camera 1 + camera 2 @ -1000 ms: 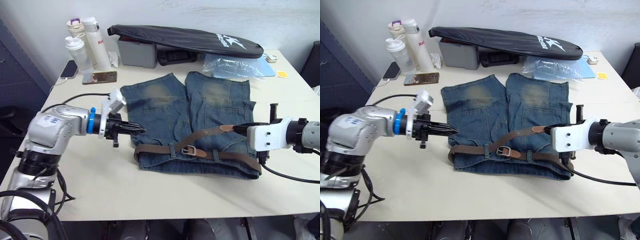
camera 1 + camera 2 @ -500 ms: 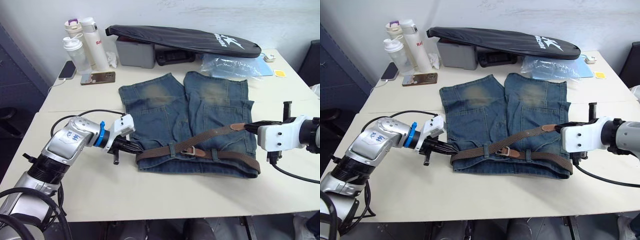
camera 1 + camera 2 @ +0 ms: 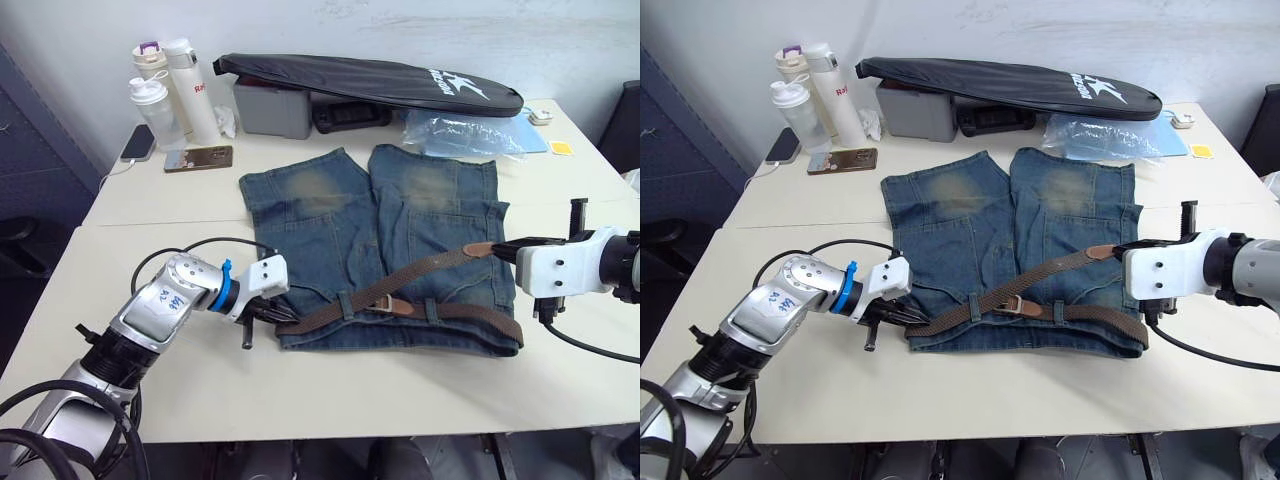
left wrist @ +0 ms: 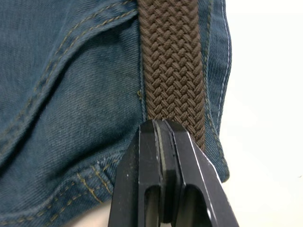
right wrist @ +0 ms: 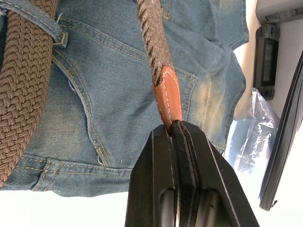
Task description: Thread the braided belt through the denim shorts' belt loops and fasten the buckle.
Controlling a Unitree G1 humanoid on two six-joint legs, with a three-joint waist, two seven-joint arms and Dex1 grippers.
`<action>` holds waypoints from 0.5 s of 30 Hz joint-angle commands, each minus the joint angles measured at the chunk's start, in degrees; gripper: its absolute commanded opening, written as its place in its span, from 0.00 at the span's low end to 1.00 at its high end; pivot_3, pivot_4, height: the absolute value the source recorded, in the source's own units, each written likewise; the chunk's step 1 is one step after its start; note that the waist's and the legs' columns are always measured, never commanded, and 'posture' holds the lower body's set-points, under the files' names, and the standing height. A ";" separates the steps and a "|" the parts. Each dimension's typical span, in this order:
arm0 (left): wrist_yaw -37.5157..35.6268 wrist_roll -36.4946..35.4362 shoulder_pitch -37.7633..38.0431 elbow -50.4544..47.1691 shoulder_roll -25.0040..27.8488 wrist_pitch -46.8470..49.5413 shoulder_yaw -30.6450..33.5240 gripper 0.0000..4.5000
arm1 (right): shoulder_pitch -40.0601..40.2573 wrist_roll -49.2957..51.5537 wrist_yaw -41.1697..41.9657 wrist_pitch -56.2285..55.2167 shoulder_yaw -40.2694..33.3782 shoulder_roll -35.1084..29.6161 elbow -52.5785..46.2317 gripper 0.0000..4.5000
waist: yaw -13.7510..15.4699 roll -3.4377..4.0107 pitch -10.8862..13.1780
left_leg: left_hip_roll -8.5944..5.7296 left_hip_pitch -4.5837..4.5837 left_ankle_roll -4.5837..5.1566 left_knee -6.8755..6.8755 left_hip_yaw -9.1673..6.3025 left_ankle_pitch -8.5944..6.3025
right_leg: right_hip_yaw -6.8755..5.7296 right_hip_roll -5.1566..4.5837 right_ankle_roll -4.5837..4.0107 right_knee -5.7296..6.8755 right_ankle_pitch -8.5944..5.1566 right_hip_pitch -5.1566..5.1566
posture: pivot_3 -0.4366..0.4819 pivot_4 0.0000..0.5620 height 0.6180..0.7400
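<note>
Since a second ago the left gripper (image 3: 283, 317) has come down onto the left end of the shorts' waistband, and the belt's loop there has flattened toward it. Seen from the head, the denim shorts (image 3: 400, 230) lie flat mid-table, waistband nearest the robot; the braided belt (image 3: 440, 311) runs along that waistband under the belt loops (image 3: 346, 302), with the buckle (image 3: 380, 302) near the middle, and its free end rises diagonally to the right gripper (image 3: 505, 250). A long black bag (image 3: 370, 78) and bottles (image 3: 165, 85) sit at the far edge, well apart from the shorts. From the left wrist, the black fingers (image 4: 163, 161) are pressed together with nothing seen between them, their tips touching the belt's weave at the waistband edge. From the right wrist, the fingers (image 5: 177, 151) are clamped on the belt's reddish-brown tip (image 5: 168, 92), held above the denim.
</note>
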 commanded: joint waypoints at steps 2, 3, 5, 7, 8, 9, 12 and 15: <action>1.66 7.17 2.30 6.68 1.18 -3.02 -3.34 0.00 | -1.08 -1.18 -1.63 -1.38 -2.34 -1.17 -1.47 0.01 | 0.00 0.09 -0.07 | 0.01 0.03 0.02 0.02 0.00 -0.01 | 0.00 0.00 0.00 0.02 0.00 0.02 | 0.48 0.27 0.22; 1.72 7.56 2.20 7.22 1.18 -3.54 -3.23 0.00 | -1.27 -1.24 -1.81 -1.66 -2.31 -1.10 -1.52 0.01 | -0.02 0.10 -0.07 | 0.02 0.04 0.02 0.03 0.00 -0.01 | 0.00 0.00 0.00 0.04 0.00 0.02 | 0.48 0.27 0.22; 1.59 9.47 1.94 8.65 2.00 -5.84 -3.56 0.00 | -2.41 -1.02 -2.23 -1.69 -1.53 -0.75 -1.98 0.01 | -0.28 0.14 -0.10 | 0.03 0.06 0.03 0.04 0.03 -0.02 | 0.01 0.01 0.00 0.06 0.00 0.01 | 0.48 0.27 0.22; 1.26 10.53 1.98 9.71 2.47 -7.29 -3.20 0.00 | -3.35 0.24 -1.90 -0.26 0.02 0.13 -4.48 0.01 | -0.50 0.14 -0.12 | 0.06 0.05 0.03 0.01 0.14 -0.02 | 0.05 0.01 0.00 0.14 0.00 -0.10 | 0.48 0.27 0.22; 0.86 10.81 2.05 10.01 2.94 -7.89 -2.92 0.00 | -4.17 1.07 -1.84 0.84 1.19 0.91 -6.15 0.01 | -0.52 0.15 -0.13 | 0.10 0.07 -0.02 0.02 0.15 -0.05 | 0.05 0.02 -0.03 0.22 -0.01 -0.09 | 0.48 0.27 0.22; 0.55 11.02 2.10 10.23 3.27 -8.36 -2.72 0.00 | -4.79 1.60 -1.83 1.66 2.03 1.44 -7.27 0.01 | -0.55 0.15 -0.14 | 0.11 0.09 -0.05 0.02 0.16 -0.06 | 0.05 0.02 -0.06 0.27 -0.04 -0.10 | 0.48 0.27 0.22; 0.03 12.02 1.71 11.70 4.94 -10.30 -2.20 0.00 | -6.56 0.88 -2.19 2.50 3.98 2.55 -7.55 0.01 | -0.75 0.09 -0.20 | 0.19 0.12 -0.10 0.04 0.15 -0.09 | 0.07 0.08 -0.12 0.43 -0.07 -0.19 | 0.48 0.27 0.22; -0.78 9.72 0.86 12.02 4.68 -8.99 0.39 0.00 | -6.93 0.24 -2.50 2.46 5.17 3.00 -7.22 0.01 | -0.84 0.08 -0.22 | 0.19 0.12 -0.09 0.05 0.19 -0.10 | 0.10 0.07 -0.13 0.49 -0.07 -0.25 | 0.48 0.27 0.22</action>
